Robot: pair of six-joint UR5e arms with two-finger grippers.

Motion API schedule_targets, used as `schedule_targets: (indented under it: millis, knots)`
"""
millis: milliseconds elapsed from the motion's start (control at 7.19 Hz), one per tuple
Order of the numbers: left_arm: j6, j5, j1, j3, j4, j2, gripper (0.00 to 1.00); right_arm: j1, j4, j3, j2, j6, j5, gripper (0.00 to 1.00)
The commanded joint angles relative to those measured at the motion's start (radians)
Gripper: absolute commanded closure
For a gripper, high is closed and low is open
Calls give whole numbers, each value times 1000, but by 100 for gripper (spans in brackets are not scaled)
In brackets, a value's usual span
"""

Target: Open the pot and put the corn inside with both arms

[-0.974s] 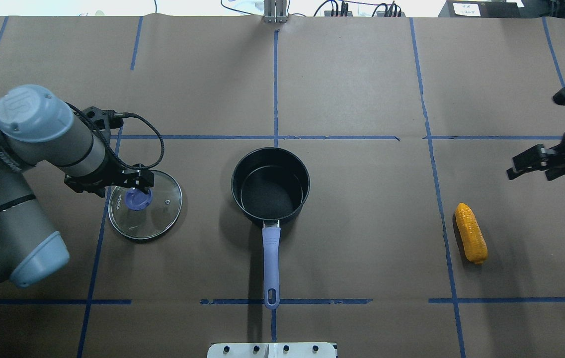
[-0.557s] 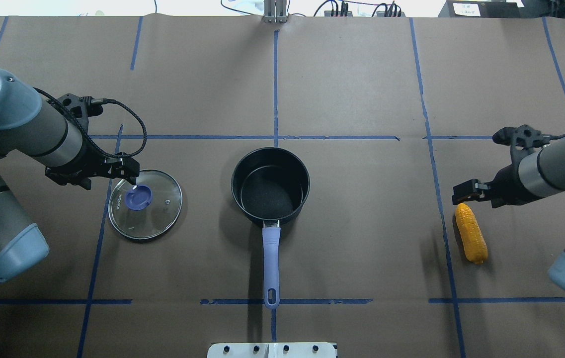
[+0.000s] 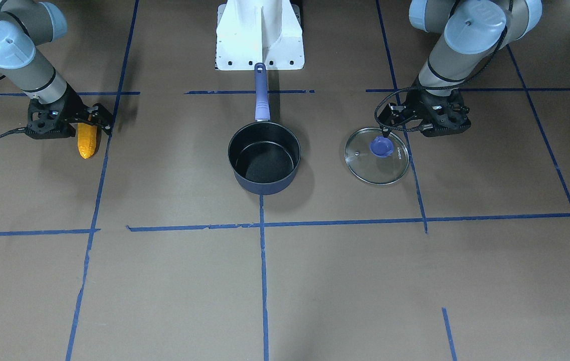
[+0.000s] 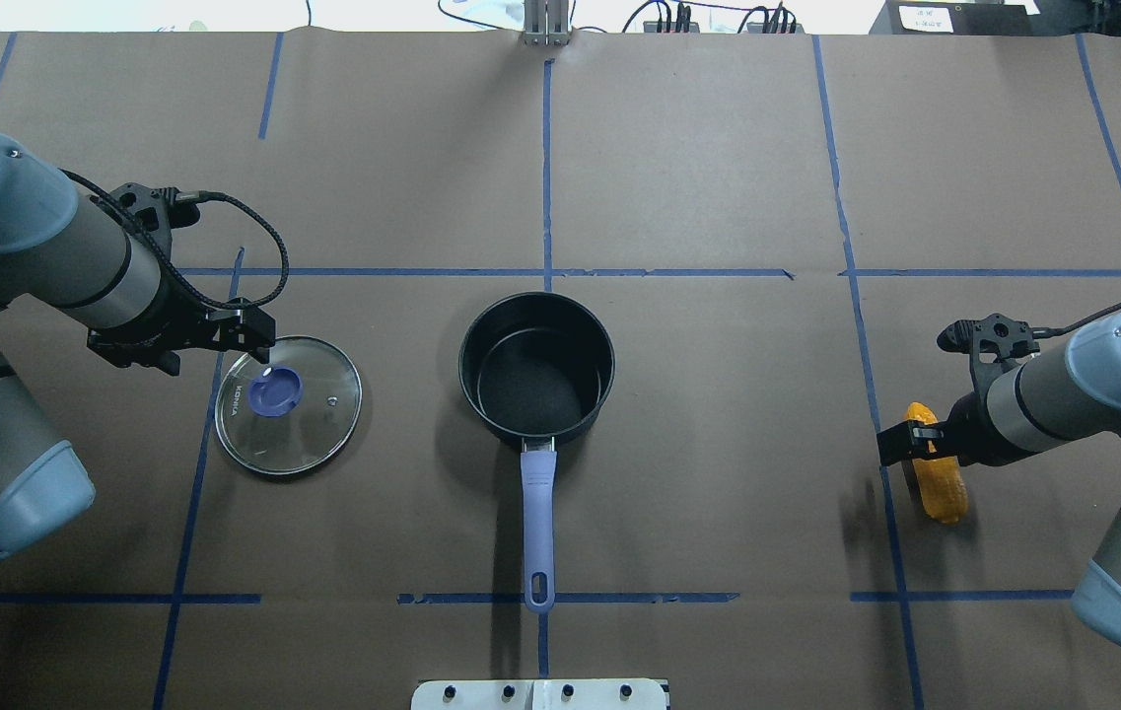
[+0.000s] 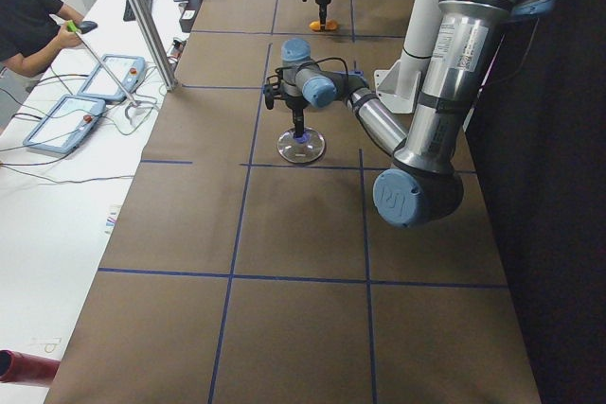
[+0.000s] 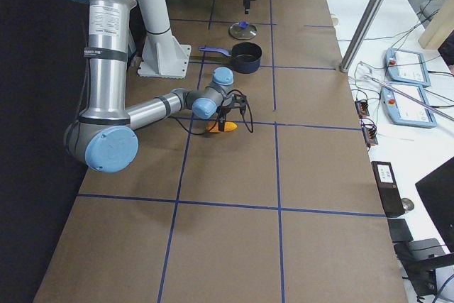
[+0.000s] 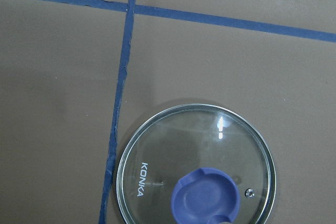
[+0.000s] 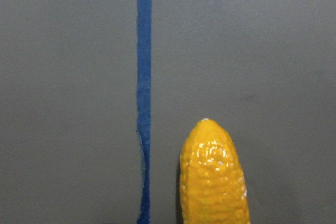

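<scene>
The dark navy pot (image 4: 536, 370) stands open and empty at the table's middle, with its periwinkle handle (image 4: 538, 513) pointing at the robot; it also shows in the front view (image 3: 263, 158). The glass lid (image 4: 288, 405) with a blue knob lies flat to the pot's left, and the left wrist view (image 7: 197, 166) shows it lying free. My left gripper (image 4: 259, 335) hovers open over the lid's far-left rim, holding nothing. The orange-yellow corn (image 4: 937, 483) lies at the right, also in the front view (image 3: 87, 142) and the right wrist view (image 8: 212, 177). My right gripper (image 4: 900, 441) is open around the corn's middle.
The white mounting base (image 4: 540, 694) sits at the near edge behind the pot handle. Blue tape lines (image 4: 547, 177) grid the brown table. An operator (image 5: 28, 21) and control pendants (image 5: 95, 92) are on the white side table beyond the far edge.
My left gripper rose a little over the lid, then stayed. My right arm swung in from the right edge and came down over the corn's middle.
</scene>
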Motion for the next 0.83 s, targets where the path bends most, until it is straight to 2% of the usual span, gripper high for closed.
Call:
schedule_targets:
  millis: [0, 139, 278, 557, 696]
  knots:
    - [-6, 0, 0, -3, 0, 0, 0, -15, 0, -16, -5, 0, -22, 47]
    - [-32, 0, 1, -6, 0, -5, 0, -15, 0, -17, -9, -1, -22, 95]
    - [-37, 0, 3, -6, 0, -11, 0, -12, 1, -17, -14, -9, -21, 100]
    - [-36, 0, 1, -16, -2, -11, 0, -11, 3, 4, -8, -6, -7, 100]
    - [-36, 0, 0, -35, -2, -9, 0, -14, -6, 66, 6, 6, -10, 100]
